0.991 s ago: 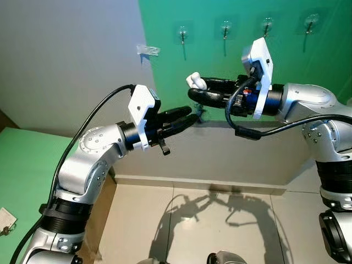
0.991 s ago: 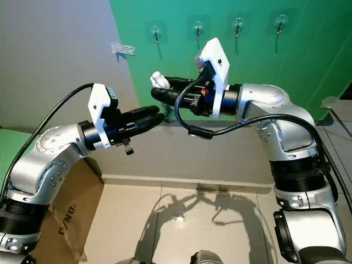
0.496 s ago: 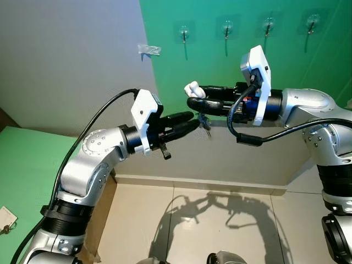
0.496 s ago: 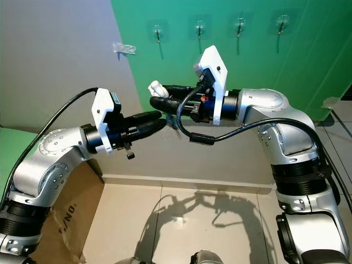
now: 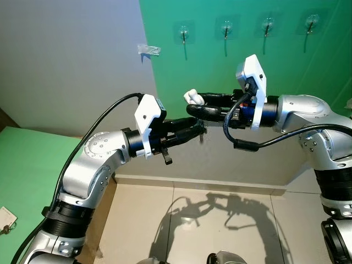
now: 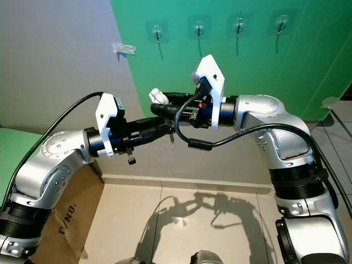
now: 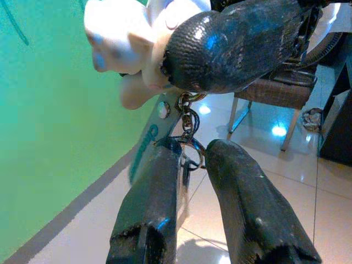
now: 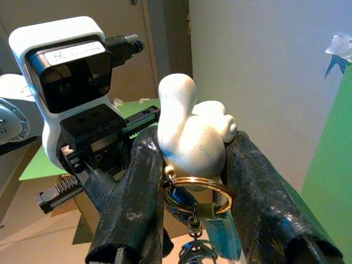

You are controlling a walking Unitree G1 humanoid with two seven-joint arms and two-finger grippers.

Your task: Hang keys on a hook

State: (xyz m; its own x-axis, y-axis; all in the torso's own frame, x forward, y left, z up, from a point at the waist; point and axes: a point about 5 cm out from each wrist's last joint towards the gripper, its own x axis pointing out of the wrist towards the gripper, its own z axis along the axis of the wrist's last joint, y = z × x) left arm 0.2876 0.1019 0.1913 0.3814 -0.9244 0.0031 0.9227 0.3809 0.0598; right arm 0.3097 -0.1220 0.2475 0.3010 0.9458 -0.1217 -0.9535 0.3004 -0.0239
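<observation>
Both grippers meet in front of us: our right gripper (image 8: pixel 187 181) clamps the white figurine (image 8: pixel 192 135) of the keys (image 7: pixel 187 124), and our left gripper (image 7: pixel 190 157) pinches the hanging chain below four wall hooks (image 5: pixel 226 28).

A home hallway: wall hooks (image 5: pixel 183 34), tiled floor (image 5: pixel 231 220), wicker chair (image 7: pixel 275 91).

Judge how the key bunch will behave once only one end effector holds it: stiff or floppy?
Likely floppy: the keys dangle by ring and chain under the white figurine. They would probably swing freely. The right end effector grips only the smooth figurine, which might slip.
</observation>
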